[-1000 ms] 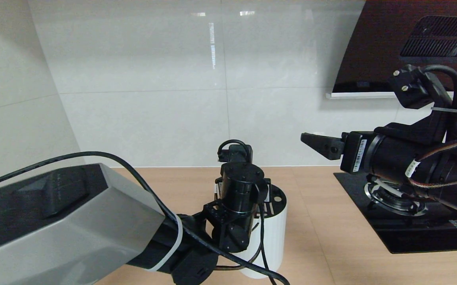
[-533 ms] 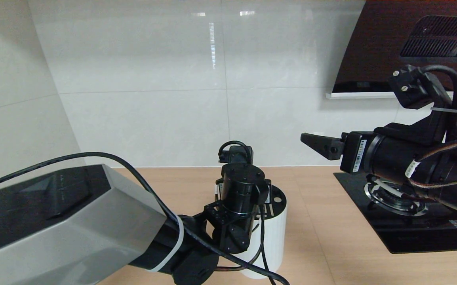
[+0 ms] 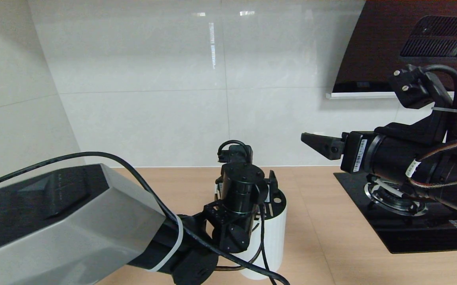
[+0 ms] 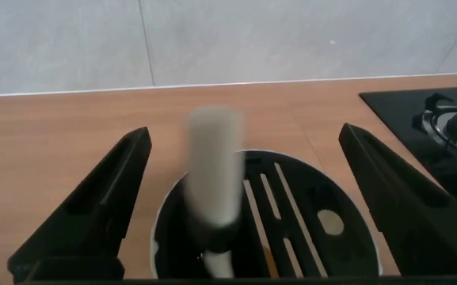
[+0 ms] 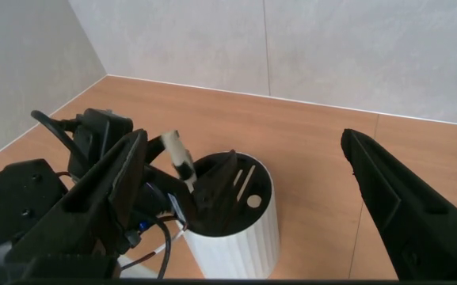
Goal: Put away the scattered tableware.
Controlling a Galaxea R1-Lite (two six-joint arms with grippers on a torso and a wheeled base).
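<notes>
Left gripper (image 4: pixel 244 133), jaws wide, straddles the white-handled utensil (image 4: pixel 212 158) in the utensil holder (image 5: pixel 240 237). Lifting askew could snag it, toppling the holder.

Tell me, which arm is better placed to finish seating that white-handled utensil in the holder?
Left, probably: the left gripper sits over the utensil holder, fingers open on either side of the white handle standing in it. The right gripper hangs off to the side.
</notes>
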